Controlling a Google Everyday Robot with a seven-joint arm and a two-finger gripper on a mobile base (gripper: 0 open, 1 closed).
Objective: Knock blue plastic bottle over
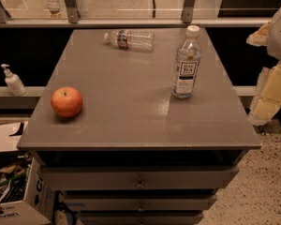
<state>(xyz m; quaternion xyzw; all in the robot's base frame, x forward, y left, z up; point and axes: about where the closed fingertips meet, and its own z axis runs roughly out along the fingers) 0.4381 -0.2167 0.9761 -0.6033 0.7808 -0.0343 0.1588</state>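
The blue plastic bottle (186, 63) stands upright on the right half of the grey table top (131, 116). It is clear and bluish, with a white cap and a white label with dark "TEA" text. My gripper (267, 97) shows as cream and white parts at the right edge of the view. It is off the table, to the right of the bottle, and apart from it.
A red apple (66, 101) sits near the table's left edge. A clear ribbed bottle (129, 39) with a red-and-blue label lies on its side at the back. A white pump dispenser (12, 80) stands on a ledge to the left. Cardboard boxes (14, 200) stand at the lower left.
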